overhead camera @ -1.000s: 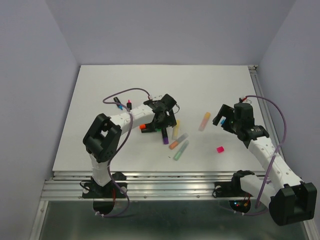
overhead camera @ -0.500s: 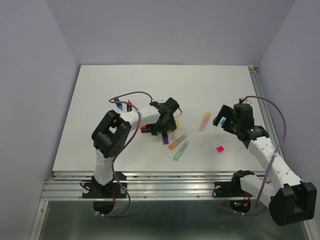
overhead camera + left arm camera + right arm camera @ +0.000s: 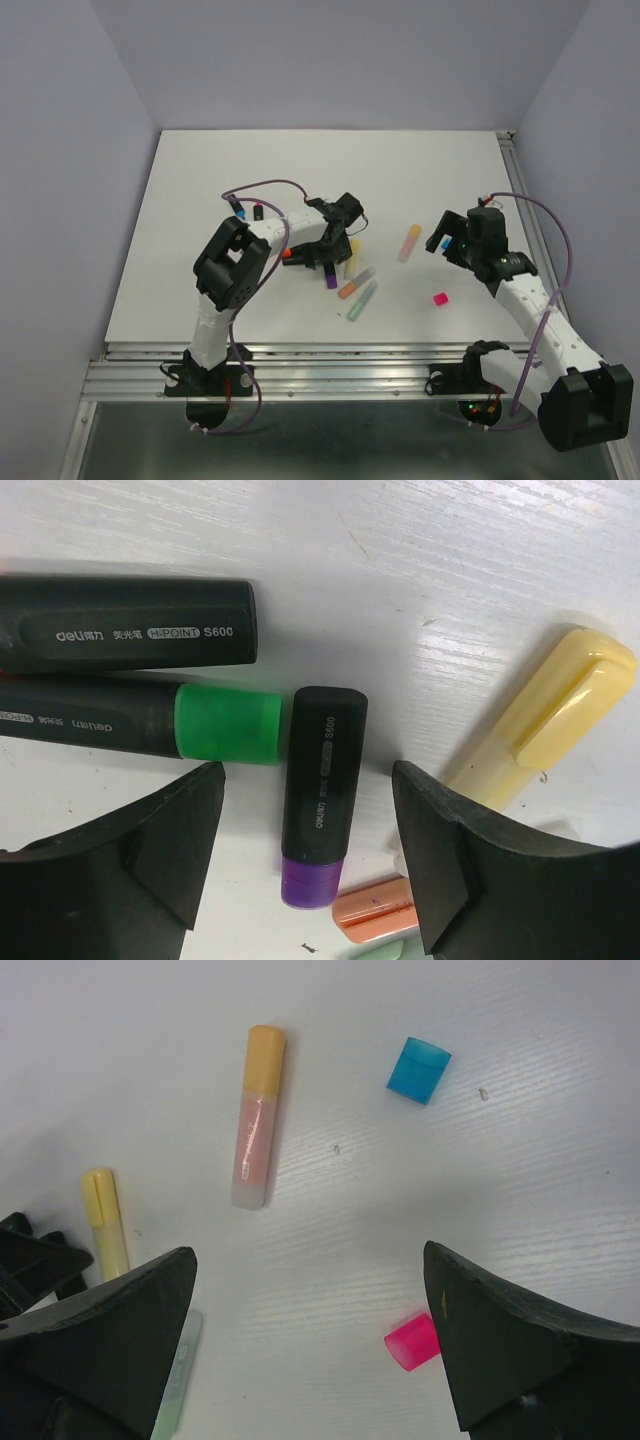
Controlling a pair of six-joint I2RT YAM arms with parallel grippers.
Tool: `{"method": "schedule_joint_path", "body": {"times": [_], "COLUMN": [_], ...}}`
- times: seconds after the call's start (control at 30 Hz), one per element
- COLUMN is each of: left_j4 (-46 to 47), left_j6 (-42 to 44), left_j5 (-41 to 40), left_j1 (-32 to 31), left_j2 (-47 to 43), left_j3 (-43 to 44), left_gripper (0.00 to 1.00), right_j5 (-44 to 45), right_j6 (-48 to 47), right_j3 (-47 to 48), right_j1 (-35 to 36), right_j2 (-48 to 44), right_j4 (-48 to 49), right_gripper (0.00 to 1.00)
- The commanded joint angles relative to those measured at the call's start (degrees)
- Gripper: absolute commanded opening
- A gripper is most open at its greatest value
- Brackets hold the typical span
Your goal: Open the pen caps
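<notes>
My left gripper (image 3: 308, 772) is open and low over a cluster of pens, its jaws either side of a short black pen (image 3: 323, 770) with a purple cap (image 3: 313, 884); neither finger touches it. Beside it lie a black pen with a green cap (image 3: 227, 726), another black pen (image 3: 130, 625), a yellow pen (image 3: 545, 715) and a peach cap end (image 3: 372, 907). From above, the left gripper (image 3: 333, 255) covers this cluster. My right gripper (image 3: 308, 1255) is open and empty above the table. A loose pink cap (image 3: 412, 1341) lies by its right finger and a loose cyan cap (image 3: 419, 1069) farther off.
A pastel pen with an orange cap (image 3: 255, 1120) lies alone between the arms, seen from above as the orange-capped pen (image 3: 409, 242). A pale green pen (image 3: 362, 300) lies near the cluster. Small items (image 3: 246, 211) sit behind the left forearm on the white table (image 3: 200, 180).
The left arm has settled lower over the pen cluster and its jaws have narrowed around the purple-capped pen. The right arm and loose caps have not moved.
</notes>
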Motion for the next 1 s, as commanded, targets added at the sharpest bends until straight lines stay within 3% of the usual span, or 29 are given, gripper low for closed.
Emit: {"method": "schedule_joint_path", "body": {"times": [0.0,0.6,0.87,0.97], "left_j4": [-4.33,-1.34,1.48,2.35], "left_j6": [-1.24,0.96,0.61,0.43], "left_j5": [-3.11,1.73,3.84,4.37], "left_j1": [0.08,-0.01,-0.1,-0.18], "left_j2": [1.94,7.39,6.95,6.51], "left_j3": [1.07,-0.95,-5.87,-7.36], "left_gripper": [0.79,0.55,0.29,0.14], "right_j5": [0.97,2.11,3.43,3.43], "right_j6": [-0.18,-0.01,0.35,0.35], "right_j3": [-1.14,-1.23,-1.93,-1.93], "right_j1": [0.13,0.13,0.13,0.21], "right_j2": [-0.88,-2.2,-5.1,-4.92], "right_j4": [1.78,1.69,2.31,2.31], "right_gripper": [1.0,1.0,1.0,1.0]}}
